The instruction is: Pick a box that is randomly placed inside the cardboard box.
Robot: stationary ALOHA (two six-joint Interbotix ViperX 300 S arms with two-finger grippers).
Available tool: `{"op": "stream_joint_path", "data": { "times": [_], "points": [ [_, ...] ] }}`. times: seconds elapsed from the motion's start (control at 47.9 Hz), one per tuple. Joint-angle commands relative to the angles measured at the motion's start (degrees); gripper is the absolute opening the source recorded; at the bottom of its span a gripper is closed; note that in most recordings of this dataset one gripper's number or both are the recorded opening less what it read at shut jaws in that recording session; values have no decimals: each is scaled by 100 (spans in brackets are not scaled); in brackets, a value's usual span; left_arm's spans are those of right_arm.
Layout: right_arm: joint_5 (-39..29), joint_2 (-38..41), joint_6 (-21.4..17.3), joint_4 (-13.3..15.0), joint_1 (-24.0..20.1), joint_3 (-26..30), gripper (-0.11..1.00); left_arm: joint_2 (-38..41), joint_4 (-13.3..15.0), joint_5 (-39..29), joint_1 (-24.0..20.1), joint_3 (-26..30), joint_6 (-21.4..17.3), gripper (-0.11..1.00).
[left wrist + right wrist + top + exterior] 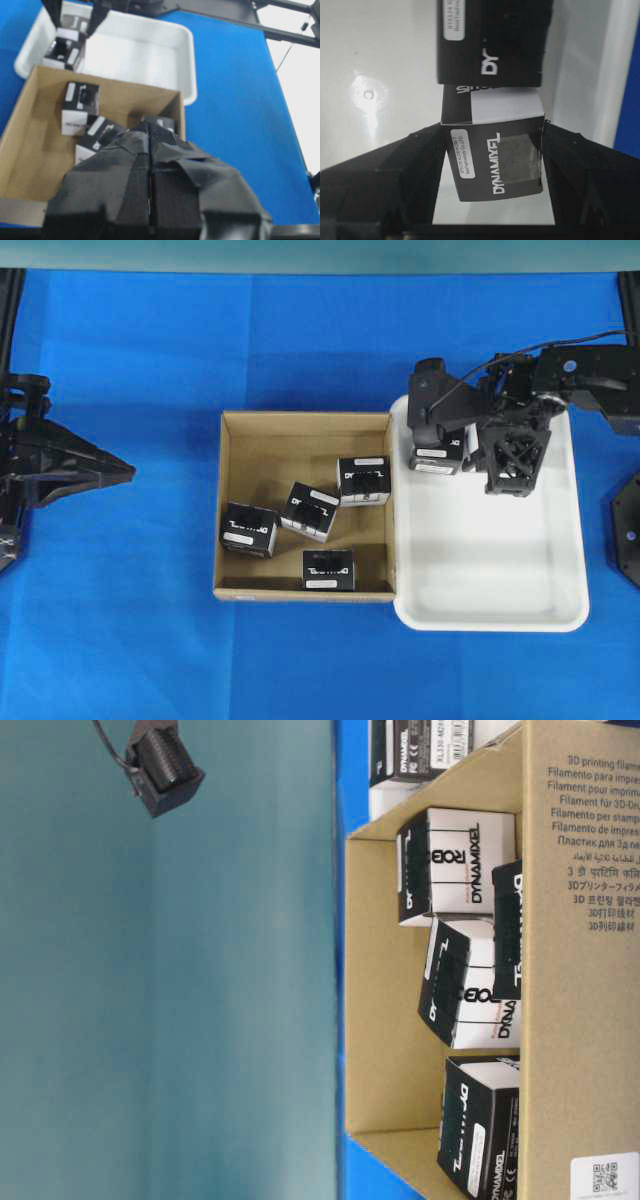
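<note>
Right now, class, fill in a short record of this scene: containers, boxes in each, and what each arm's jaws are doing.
Cardboard box: brown, low walls, on the blue table, left of the tray
Black boxes in it: four
White tray: right of the carton, edges meeting
Boxes in tray: one at the far left corner
Right gripper: above the tray, jaws closed on a black box
Left gripper: jaws shut, holding nothing, away from the carton

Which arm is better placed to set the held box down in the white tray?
The right. Its gripper is shut on a box over the white tray; the left gripper is shut, away from it.
</note>
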State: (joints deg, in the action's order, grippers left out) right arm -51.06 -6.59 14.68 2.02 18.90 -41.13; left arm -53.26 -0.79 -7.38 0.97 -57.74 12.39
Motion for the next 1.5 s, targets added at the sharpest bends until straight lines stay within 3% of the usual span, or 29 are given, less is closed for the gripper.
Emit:
{"op": "stream_joint_path", "data": {
  "times": [0.0, 0.25, 0.396, 0.48, 0.751, 1.022, 1.148, 1.252, 1.481],
  "points": [
    [26, 26, -9, 0, 53, 35, 59, 35, -18, 62, 0, 141, 0, -6],
    [114, 18, -35, -18, 70, 53, 59, 35, -18, 62, 0, 132, 0, -6],
    [281, 18, -44, 9, 70, 44, 92, 26, -18, 53, -9, 123, 0, -6],
    [281, 18, -53, 0, 70, 53, 100, 26, -18, 53, 0, 114, 0, -6],
    [105, -325, -536, -44, 79, 255, 99, 26, -18, 53, -9, 88, 0, -6],
    [18, -1468, -1204, -202, 9, 545, 99, 35, -18, 44, -9, 62, 0, -6],
    [519, -1995, -1529, -211, 9, 545, 99, 26, -18, 35, -62, 44, 0, -6],
    [1389, -2408, -1775, -229, -97, 404, 99, 26, -18, 35, -88, 44, -9, -6],
    [3067, -3050, -1890, -237, -580, -255, 99, -26, -18, 53, -158, 44, -9, -6]
  ]
}}
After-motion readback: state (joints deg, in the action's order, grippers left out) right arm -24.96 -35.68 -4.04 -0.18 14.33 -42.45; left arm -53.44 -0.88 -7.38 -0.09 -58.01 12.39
